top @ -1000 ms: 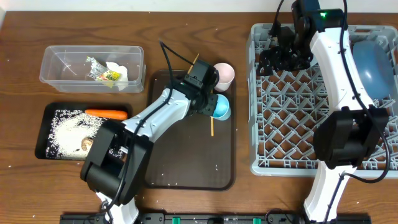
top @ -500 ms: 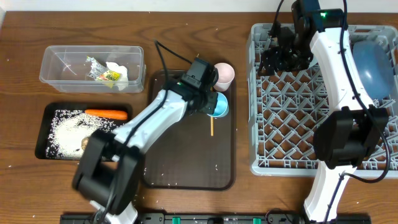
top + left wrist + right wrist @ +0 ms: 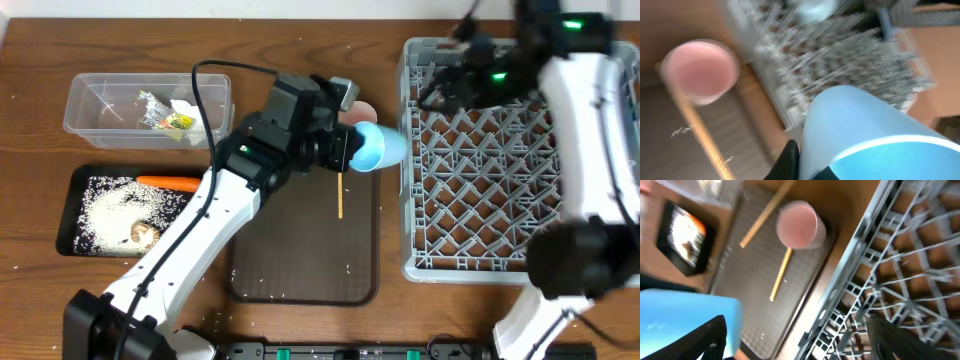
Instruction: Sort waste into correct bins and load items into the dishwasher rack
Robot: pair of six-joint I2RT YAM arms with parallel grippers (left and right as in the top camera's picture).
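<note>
Left gripper (image 3: 350, 150) is clamped tight on the light-blue plastic cup (image 3: 380, 147). The cup is held sideways, lifted off the dark brown serving tray (image 3: 300, 250), over the strip of wooden desk (image 3: 390, 220) just beside the left wall of the large square grey plastic dishwasher rack (image 3: 470, 180).

My read: mid-carry, the cup is bound for the rack.

Right gripper (image 3: 797, 337) is wide open and empty over the rack's far-left corner. It's either parked clear or ready to receive, can't tell which.

Not yet loaded:
- pale pink cup (image 3: 797, 225), mouth up at the tray's far edge
- thin wooden chopstick (image 3: 340, 197), lying on the tray

Waste looks sorted:
- silver-and-yellow wrappers (image 3: 165, 118) and white tissue (image 3: 190, 112) in the clear rectangular plastic tub (image 3: 90, 125)
- rice grains (image 3: 110, 210) and orange carrot (image 3: 170, 183) in the shallow black rectangular tray (image 3: 75, 180)

Risk: the cup must clear the rack wall before it's lowered.
</note>
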